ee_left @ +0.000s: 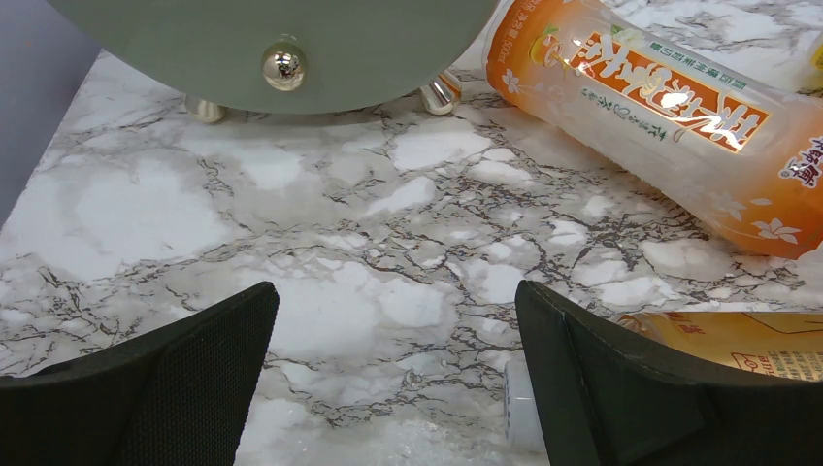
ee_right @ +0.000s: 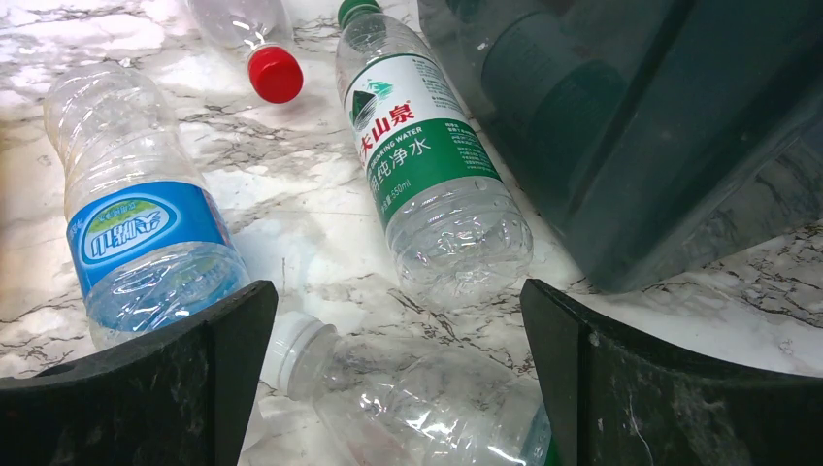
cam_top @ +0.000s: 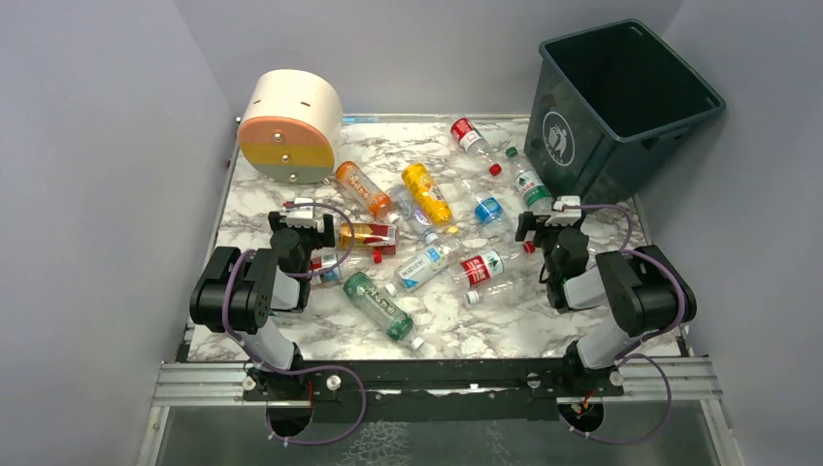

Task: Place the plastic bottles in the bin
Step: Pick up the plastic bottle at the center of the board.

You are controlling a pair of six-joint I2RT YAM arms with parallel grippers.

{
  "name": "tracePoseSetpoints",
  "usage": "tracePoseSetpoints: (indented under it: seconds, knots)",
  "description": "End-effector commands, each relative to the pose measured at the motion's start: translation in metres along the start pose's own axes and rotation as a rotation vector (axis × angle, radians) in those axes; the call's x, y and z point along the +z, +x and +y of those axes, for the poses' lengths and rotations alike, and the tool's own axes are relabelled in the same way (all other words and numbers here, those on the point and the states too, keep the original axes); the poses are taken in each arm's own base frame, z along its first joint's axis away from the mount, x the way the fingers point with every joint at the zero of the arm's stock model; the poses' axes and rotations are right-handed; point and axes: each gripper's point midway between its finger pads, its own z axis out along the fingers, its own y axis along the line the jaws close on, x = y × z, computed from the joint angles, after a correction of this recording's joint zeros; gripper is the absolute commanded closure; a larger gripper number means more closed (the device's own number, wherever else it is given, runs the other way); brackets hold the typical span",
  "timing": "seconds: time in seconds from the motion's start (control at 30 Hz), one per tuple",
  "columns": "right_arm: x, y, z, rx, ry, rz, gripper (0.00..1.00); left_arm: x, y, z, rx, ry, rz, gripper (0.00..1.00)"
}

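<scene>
Several plastic bottles lie on the marble table. The dark teal bin stands at the back right. My left gripper is open and empty over bare marble. An orange bottle lies ahead to its right, and a yellow-tinted bottle shows behind its right finger. My right gripper is open, low over a clear bottle with a white cap that lies between its fingers. A green-label bottle lies ahead beside the bin, and a blue-label bottle lies to the left.
A cream cylinder with an orange and green face lies at the back left, close ahead of the left gripper. A yellow bottle, a red-label bottle and a green bottle lie mid-table. Grey walls enclose the table.
</scene>
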Motion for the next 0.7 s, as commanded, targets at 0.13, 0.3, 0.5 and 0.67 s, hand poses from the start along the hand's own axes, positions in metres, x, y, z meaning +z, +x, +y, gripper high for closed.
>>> tracePoseSetpoints:
  seconds: [0.13, 0.3, 0.5, 0.67]
  knots:
    - [0.0007, -0.0046, 0.0029, -0.005, -0.017, -0.024, 0.01, 0.0038, -0.0106, 0.0009, 0.002, -0.006, -0.035, 0.01]
    - [0.0007, -0.0047, 0.0031, -0.005, -0.017, -0.025, 0.01, 0.0038, -0.0105, 0.001, 0.002, -0.006, -0.034, 0.01]
    - [0.0008, -0.0047, 0.0028, -0.005, -0.016, -0.024, 0.01, 0.0035, -0.0101, 0.0011, 0.002, -0.007, -0.033, 0.01]
    - [0.0003, -0.0051, 0.003, -0.004, -0.017, -0.026, 0.01, 0.0043, -0.01, 0.0061, -0.017, -0.026, -0.032, 0.01]
